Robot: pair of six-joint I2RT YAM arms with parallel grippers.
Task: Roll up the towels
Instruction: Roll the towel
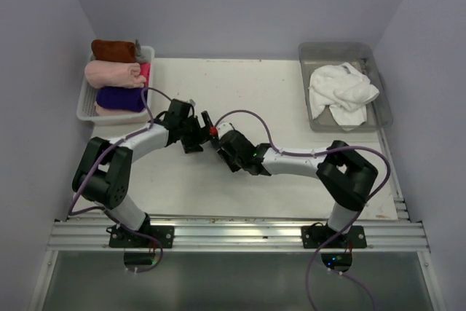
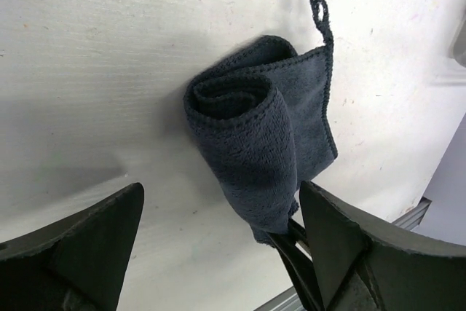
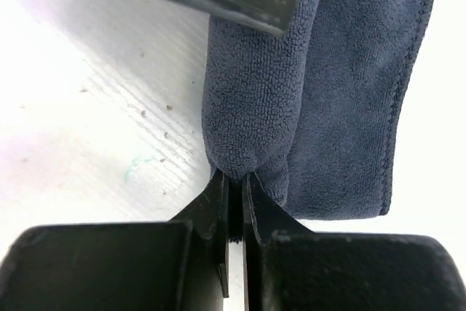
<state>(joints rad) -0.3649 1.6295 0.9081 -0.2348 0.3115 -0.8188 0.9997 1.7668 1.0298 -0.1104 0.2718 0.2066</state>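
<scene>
A dark slate-blue towel (image 2: pixel 247 129) lies on the white table, partly rolled into a tube with a flat tail beside it. My left gripper (image 2: pixel 218 194) is open, its two fingers standing wide on either side of the roll's near end. My right gripper (image 3: pixel 234 180) is shut on that same end of the roll (image 3: pixel 255 92), pinching the cloth between its thin fingertips. In the top view both grippers meet at mid-table, left (image 1: pixel 196 132) and right (image 1: pixel 222 143), and hide the towel. A white towel (image 1: pixel 342 89) lies crumpled in a grey tray (image 1: pixel 338 47). A rust-brown towel (image 1: pixel 113 50) sits rolled in a white basket (image 1: pixel 86 103).
The basket at back left also holds a pale pink roll (image 1: pixel 113 72) and a deep purple roll (image 1: pixel 120 97). The grey tray stands at back right. A metal rail (image 1: pixel 233 234) runs along the table's near edge. Purple cables loop over both arms.
</scene>
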